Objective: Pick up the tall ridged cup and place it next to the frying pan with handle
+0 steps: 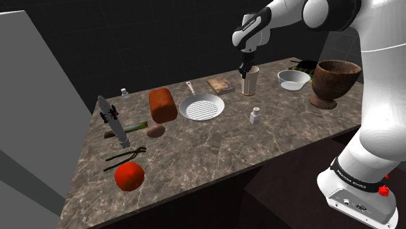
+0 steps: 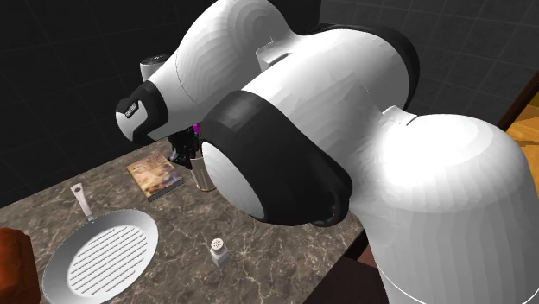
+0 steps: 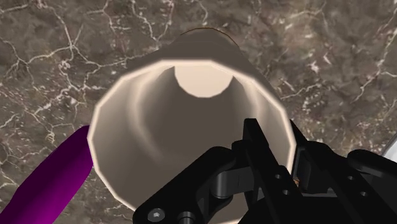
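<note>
One finger inside its rim and one outside, the gripper (image 3: 287, 153) pinches the wall of the tall ridged cup (image 1: 250, 81), standing on the counter (image 1: 260, 146) beside a book (image 1: 220, 84), apart from the frying pan (image 1: 202, 107); grasping seems done, so a straight lift comes next.

Shoulder view, mid-frame on the counter (image 1: 215, 149): frying pan (image 1: 201, 107). Behind it to the upper right: book (image 1: 220, 84), with the tall cup (image 1: 250, 80) just right of the book. Below the cup, nearer the front edge: shaker (image 1: 255, 116). Right of the cup: bowl (image 1: 293, 79), then goblet (image 1: 334, 81). Left of the pan: loaf (image 1: 162, 105).
</note>
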Robot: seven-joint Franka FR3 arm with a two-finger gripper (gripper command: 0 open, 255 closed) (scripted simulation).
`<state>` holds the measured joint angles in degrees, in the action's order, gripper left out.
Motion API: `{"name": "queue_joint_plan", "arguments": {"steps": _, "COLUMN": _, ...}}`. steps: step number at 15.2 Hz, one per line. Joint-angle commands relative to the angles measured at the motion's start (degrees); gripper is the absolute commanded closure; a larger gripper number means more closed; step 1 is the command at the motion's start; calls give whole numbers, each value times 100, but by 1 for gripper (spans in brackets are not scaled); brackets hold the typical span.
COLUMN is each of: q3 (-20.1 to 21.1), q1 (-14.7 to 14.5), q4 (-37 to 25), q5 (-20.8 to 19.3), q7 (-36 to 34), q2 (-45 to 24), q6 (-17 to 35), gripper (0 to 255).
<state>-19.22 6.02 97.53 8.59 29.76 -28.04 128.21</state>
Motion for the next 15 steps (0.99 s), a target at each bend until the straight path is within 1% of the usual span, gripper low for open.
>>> {"name": "queue_joint_plan", "arguments": {"steps": 1, "q3": 0, "q1": 0, "q4": -3, "q5": 0, "q7": 0, "q2": 2, "q6": 2, "gripper": 255}}
{"name": "queue_joint_plan", "arguments": {"steps": 2, "q3": -1, "q1": 0, "q4": 1, "q5": 0, "q7": 1, "q2": 4, "q6": 3, "gripper": 0}}
{"name": "queue_joint_plan", "arguments": {"steps": 7, "q3": 0, "q1": 0, "q4": -3, "q5": 0, "q7": 0, "q2": 2, "q6": 2, "gripper": 0}}
{"name": "queue_joint_plan", "arguments": {"steps": 11, "q3": -80, "q1": -76, "q4": -185, "q5": -152, "q7": -93, "q2": 386, "q6": -548, "gripper": 0}}
{"name": "queue_joint_plan", "arguments": {"steps": 15, "q3": -79, "q1": -75, "q4": -185, "q5": -153, "q7": -93, "q2": 386, "q6": -548, "gripper": 0}}
